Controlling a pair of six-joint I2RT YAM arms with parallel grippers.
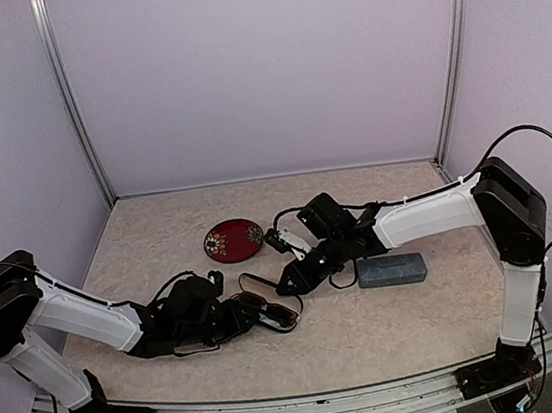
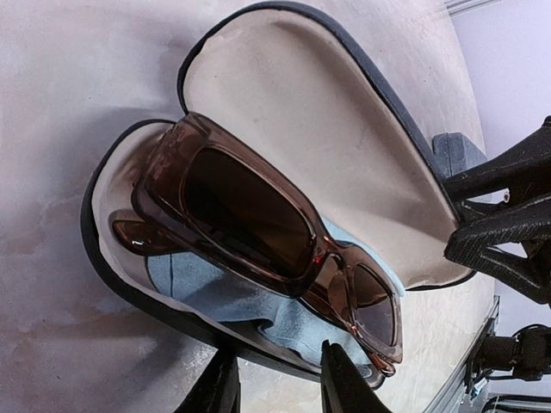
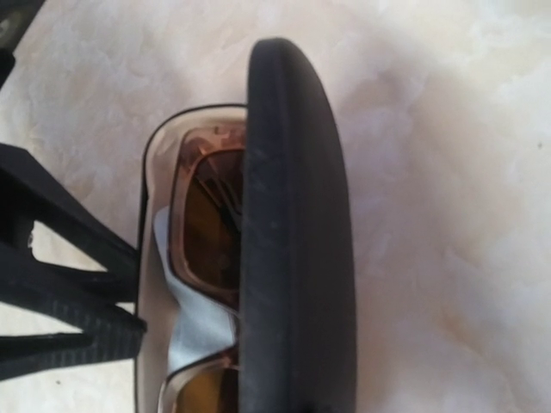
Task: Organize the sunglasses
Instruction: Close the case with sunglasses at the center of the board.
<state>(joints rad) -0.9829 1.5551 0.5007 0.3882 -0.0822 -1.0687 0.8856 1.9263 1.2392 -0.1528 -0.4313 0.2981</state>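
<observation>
The reddish-brown sunglasses (image 2: 258, 224) lie folded on a light-blue cloth (image 2: 232, 297) inside an open black case (image 2: 301, 112). They also show in the right wrist view (image 3: 207, 224) beside the case's lid (image 3: 297, 258), which is seen edge-on. In the top view the case (image 1: 268, 303) lies at the table's middle front. My left gripper (image 2: 277, 387) is partly closed, its fingers either side of the case's near rim. My right gripper (image 2: 449, 217) is at the lid's far rim, its fingers a little apart; I cannot tell whether it grips. The black-framed sunglasses are out of view.
A closed grey-blue case (image 1: 392, 271) lies just right of the right gripper (image 1: 288, 284). A round red patterned disc (image 1: 233, 240) sits behind the black case. The left gripper (image 1: 247, 316) lies low on the table. Walls enclose the back and sides.
</observation>
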